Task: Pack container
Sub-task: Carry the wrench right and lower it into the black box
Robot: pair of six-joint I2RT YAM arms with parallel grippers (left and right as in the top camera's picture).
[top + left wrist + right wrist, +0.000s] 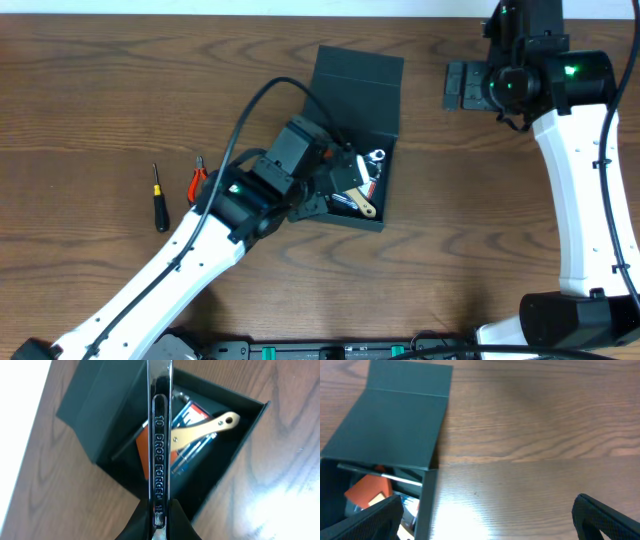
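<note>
Right now the container [355, 100] sits on the wooden tabletop [100, 100] just right of centre, its flap lid folded back flat on the far side and its tray open upward. The left gripper [159, 520] hangs over the tray, clamped narrow on the shank of a chrome combination wrench [160, 435], which runs long past the jaws across the opening. Already lying in the tray are a tan wooden handle [205, 430] with a hole at its end, an orange pack [142, 450] and some chrome pieces [190, 455]. A black screwdriver [158, 198] and red-handled pliers [198, 178] lie side by side to the left, outside the container. The right gripper [487, 520] stands wide and empty beyond the lid end, touching nothing. The container looks stiff and matte, so its walls should give a sure, non-slip hold, but it is probably light for its size and may slide on the smooth wood if nudged. The free edge of the flap seems the place to take it for closing, with a side wall braced against sliding. The wrench is likely dense and slick, and held near one end it may pivot in the jaws, so lowering it flat close to the contents looks safest.
</note>
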